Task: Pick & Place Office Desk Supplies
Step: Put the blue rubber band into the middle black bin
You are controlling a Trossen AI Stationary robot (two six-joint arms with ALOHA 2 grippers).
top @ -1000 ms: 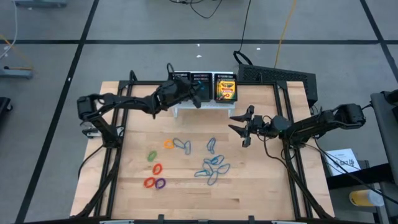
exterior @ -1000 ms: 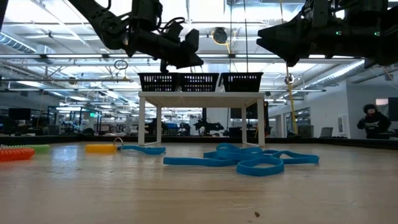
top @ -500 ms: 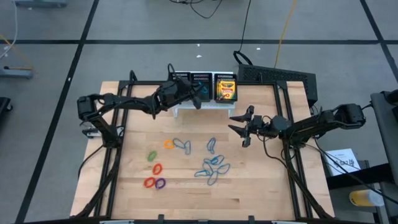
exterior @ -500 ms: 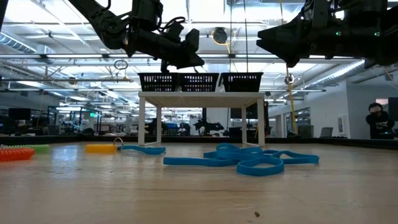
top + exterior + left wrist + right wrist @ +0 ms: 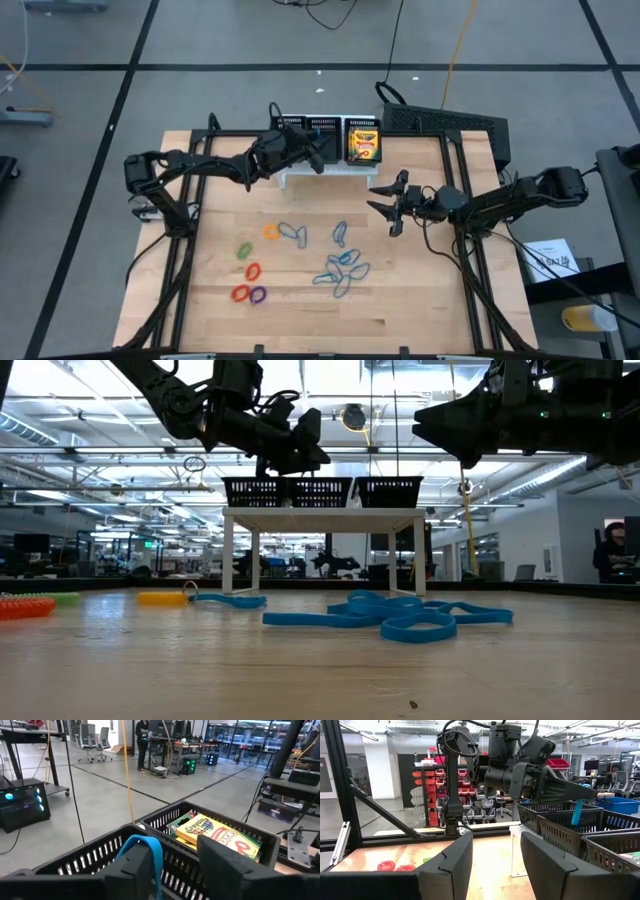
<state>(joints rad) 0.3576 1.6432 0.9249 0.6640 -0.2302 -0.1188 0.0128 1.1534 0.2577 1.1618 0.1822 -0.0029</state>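
Parting now over the middle bin of the mesh organiser: left gripper, blue loop dangling off one finger, long axis hanging straight down. Worth opening wider and letting it drop clean. Just past, crayon boxes lying flat. Idling well off, half open and empty: right gripper.
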